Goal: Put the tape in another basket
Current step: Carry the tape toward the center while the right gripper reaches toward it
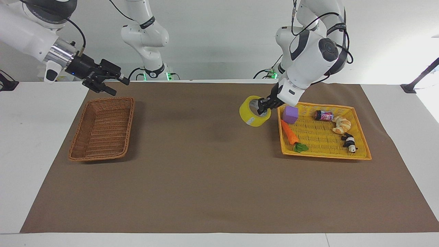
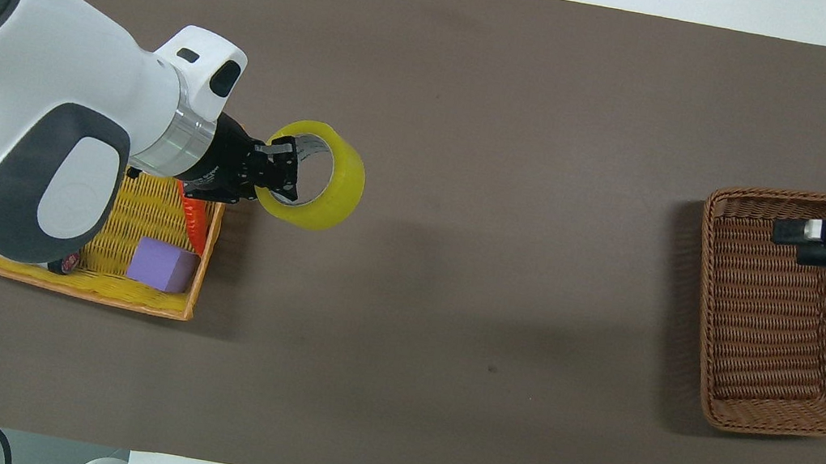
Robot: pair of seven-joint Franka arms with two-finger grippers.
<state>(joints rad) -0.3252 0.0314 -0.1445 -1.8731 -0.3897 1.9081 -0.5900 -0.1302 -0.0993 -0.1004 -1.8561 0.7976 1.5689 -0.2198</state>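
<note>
Brown bench paper separates the tape [image 1: 254,115], pinched through its rim by the closed left end effector [image 1: 263,106] beside the yellow tray [image 1: 325,152], from the wicker basket [image 1: 102,128], over whose nearer rim the right end effector [image 1: 115,86] moves in with fingers spread.

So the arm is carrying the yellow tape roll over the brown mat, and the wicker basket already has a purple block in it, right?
Not quite. The wicker basket is empty in the overhead view; the purple block lies in the yellow tray. The left end effector does carry the tape roll over the mat.
</note>
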